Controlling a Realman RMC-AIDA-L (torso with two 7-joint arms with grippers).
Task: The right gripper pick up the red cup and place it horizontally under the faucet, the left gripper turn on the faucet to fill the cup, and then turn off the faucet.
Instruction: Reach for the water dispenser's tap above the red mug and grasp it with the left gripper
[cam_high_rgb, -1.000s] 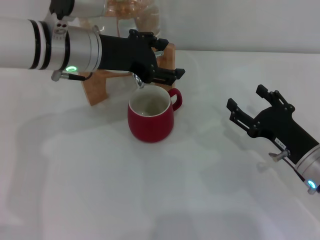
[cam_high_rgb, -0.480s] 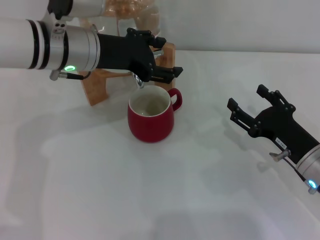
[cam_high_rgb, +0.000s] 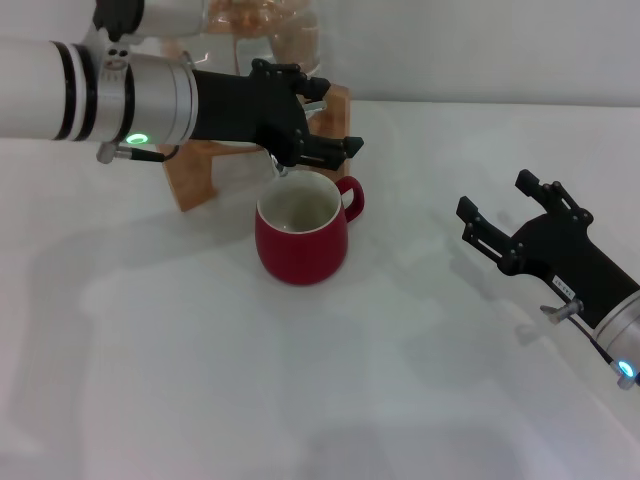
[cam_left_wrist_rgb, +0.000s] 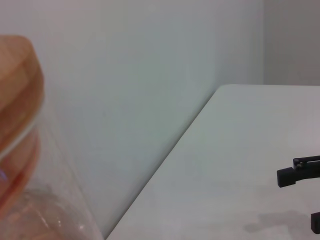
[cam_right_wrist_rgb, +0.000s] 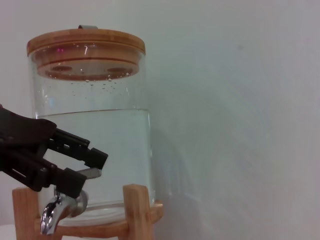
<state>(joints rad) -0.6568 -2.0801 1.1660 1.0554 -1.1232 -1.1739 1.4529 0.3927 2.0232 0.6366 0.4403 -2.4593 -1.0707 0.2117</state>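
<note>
One red cup (cam_high_rgb: 301, 232) stands upright on the white tabletop (cam_high_rgb: 300, 380), its cream inside facing up and its loop handle turned toward the robot's right, directly below the chrome faucet (cam_right_wrist_rgb: 62, 209). That faucet juts from a clear glass jar (cam_right_wrist_rgb: 107, 145) with a wooden lid, resting on a wooden stand (cam_high_rgb: 195, 170). The left hand (cam_high_rgb: 325, 125) reaches across to the faucet, fingers set wide open about its lever. Well apart, the right hand (cam_high_rgb: 500, 215) hovers with fingers spread wide, holding nothing.
</note>
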